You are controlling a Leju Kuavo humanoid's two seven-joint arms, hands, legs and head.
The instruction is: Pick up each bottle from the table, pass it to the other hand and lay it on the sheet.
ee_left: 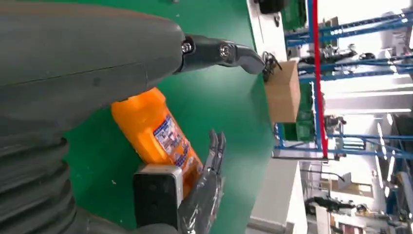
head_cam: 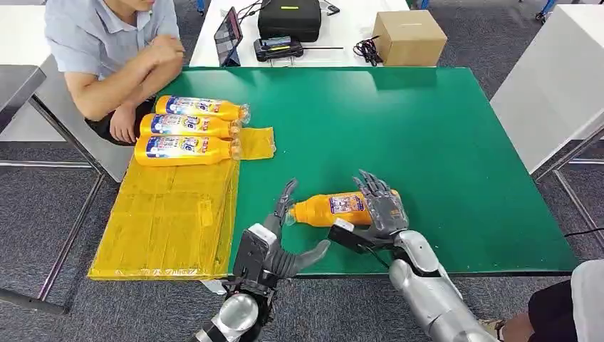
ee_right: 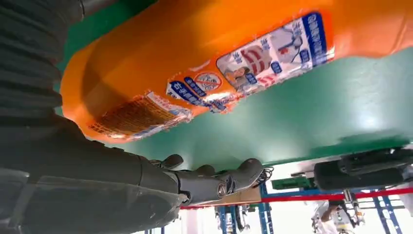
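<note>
Our two silver arms come up from the near edge of the green table [head_cam: 441, 142]. Our right hand [head_cam: 381, 206] is open over an orange bottle [head_cam: 335, 209] on the table, close to the near edge. Its dark fingers [head_cam: 372, 187] are straight above the fat end of the bottle. From the right wrist view we see the bottle's blue and white label [ee_right: 253, 63] very close, with the green top behind it.

Our left hand [head_cam: 285, 239] is just beside the bottle's cap end. Its fingers are spread wide apart and it holds nothing. One finger points up next to the cap, and the thumb sticks out below the bottle. We cannot tell if that finger touches the cap.

Three more orange bottles [head_cam: 189, 128] lie side by side on the far end of the yellow sheet [head_cam: 167, 221], which hangs over the table's left side. A person [head_cam: 114, 50] sits at the far left corner with arms folded. Behind the table stand a brown box [head_cam: 409, 37], a black case [head_cam: 288, 18] and a tablet [head_cam: 228, 34].
</note>
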